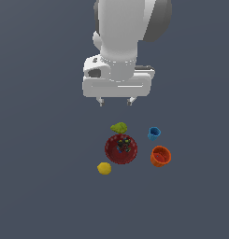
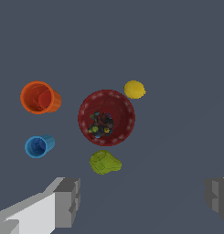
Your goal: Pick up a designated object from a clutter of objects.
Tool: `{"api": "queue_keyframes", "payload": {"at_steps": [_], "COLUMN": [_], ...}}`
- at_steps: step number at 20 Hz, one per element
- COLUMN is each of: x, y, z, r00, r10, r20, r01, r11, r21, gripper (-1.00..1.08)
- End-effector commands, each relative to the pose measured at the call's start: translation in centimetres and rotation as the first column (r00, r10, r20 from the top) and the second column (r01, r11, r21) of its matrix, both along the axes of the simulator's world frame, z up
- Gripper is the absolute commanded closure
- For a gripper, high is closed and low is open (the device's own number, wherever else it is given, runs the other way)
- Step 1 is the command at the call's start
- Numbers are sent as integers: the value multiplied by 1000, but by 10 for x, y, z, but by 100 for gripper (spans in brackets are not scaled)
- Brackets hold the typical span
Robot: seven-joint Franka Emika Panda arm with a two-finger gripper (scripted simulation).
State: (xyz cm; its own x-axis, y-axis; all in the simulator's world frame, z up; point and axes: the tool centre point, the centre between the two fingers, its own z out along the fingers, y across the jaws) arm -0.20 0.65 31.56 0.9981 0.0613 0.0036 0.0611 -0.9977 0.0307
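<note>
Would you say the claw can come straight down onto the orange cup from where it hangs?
No: the open claw hangs off to one side, though the orange cup stands apart from the blue cup and red bowl.

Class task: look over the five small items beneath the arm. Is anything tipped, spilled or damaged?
Nothing stands out. The orange cup, blue cup and dark red bowl stand mouth-up, apart from each other; only the green leaf-like piece and the yellow lemon sit by the bowl's rim.

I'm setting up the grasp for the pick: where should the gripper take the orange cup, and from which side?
Probably from above, fingers straddling the rim of the orange cup and closing across its width. It stands upright, mouth up, with tapered sides, clear of the red bowl and blue cup. The gripper is open, well above.
</note>
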Motion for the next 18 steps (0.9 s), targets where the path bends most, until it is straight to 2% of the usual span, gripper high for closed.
{"api": "queue_keyframes", "payload": {"at_steps": [1, 9, 18], "x": [0, 2, 8], "y": [0, -14, -4], "z": [0, 5, -4], "r00": [1000, 1000, 999], "r10": [0, -19, 51], "r20": [0, 5, -3], "r01": [0, 19, -51], "r11": [1000, 1000, 999], "r21": [0, 3, -5], "gripper": [-20, -20, -20]}}
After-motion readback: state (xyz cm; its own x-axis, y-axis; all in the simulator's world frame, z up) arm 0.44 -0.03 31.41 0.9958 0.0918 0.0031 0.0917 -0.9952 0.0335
